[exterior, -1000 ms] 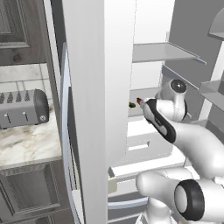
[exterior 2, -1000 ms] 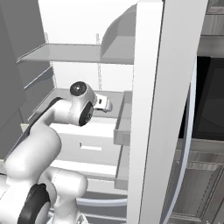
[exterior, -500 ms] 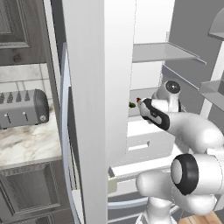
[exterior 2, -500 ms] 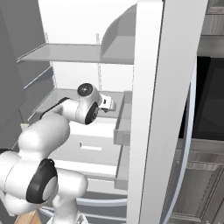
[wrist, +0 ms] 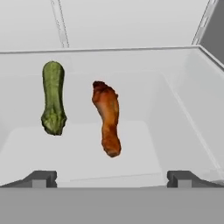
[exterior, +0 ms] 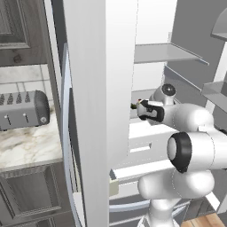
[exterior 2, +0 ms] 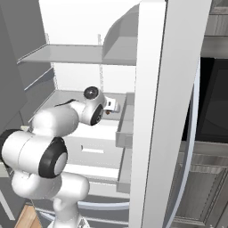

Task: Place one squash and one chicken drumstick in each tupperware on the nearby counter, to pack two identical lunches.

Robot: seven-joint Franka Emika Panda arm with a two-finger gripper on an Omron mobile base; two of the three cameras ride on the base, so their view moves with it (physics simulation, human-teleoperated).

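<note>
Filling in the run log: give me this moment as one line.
stage: reaching into fridge | pincer: open, empty | ahead: squash, chicken drumstick side by side on fridge shelf, untouched

Bright even rendered light, faint soft shadows, sharp, no glare

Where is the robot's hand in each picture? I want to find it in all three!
Left base view: the gripper is mid-picture, reaching left into the fridge behind the white door.
Right base view: it sits centre-left, pointing right over the drawer.
Hand view: its open fingertips poke up at the bottom, below the squash and drumstick.
Shared landmark: the fridge shelf above the arm.
</note>
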